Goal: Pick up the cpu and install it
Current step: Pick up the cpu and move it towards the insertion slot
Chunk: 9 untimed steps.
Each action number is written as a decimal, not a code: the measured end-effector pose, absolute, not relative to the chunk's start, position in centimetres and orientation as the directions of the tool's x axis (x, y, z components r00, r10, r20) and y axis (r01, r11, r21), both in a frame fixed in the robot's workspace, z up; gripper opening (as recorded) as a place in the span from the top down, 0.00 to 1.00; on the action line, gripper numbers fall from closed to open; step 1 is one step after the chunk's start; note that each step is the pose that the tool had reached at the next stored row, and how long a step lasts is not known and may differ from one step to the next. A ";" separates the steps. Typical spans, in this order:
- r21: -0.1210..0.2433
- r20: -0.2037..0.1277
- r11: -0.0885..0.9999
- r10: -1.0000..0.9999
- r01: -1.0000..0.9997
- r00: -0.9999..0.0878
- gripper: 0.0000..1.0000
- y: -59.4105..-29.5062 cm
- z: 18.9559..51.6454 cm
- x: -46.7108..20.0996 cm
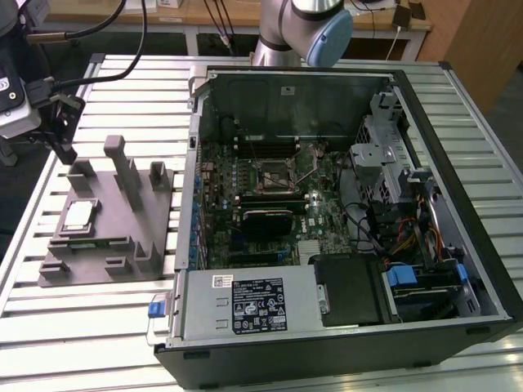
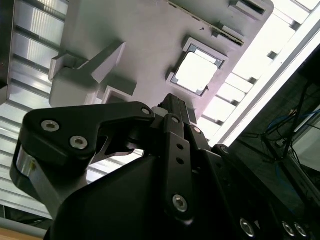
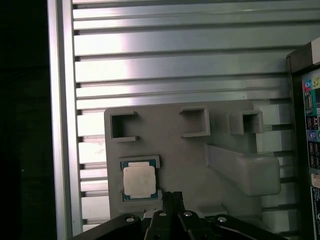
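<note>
Hovering my gripper [image 3: 172,195] over the grey fixture block [image 3: 190,160], fingers [image 3: 167,201] pinched together, empty; its pocket holds the cpu [image 3: 139,180] square for pickup.

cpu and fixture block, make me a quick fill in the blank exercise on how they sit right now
1. In the exterior view, the grey fixture block stands to the ___ of the open computer case.
2. The cpu lies on the ___, not in the motherboard socket.
3. In the first wrist view, the hand hangs over the fixture block, close to the ___.
Missing words: left; fixture block; cpu
</note>
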<state>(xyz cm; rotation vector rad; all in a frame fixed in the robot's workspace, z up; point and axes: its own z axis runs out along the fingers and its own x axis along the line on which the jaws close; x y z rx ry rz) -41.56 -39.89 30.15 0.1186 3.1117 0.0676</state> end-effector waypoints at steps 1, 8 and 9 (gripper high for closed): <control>0.044 -0.025 0.996 0.077 0.076 -0.997 0.89 -39.9 30.1 -41.7; 0.044 -0.025 0.996 0.077 0.075 -0.997 0.89 -40.0 29.6 -42.2; 0.044 -0.025 0.996 0.077 0.076 -0.997 0.89 -40.0 29.5 -42.3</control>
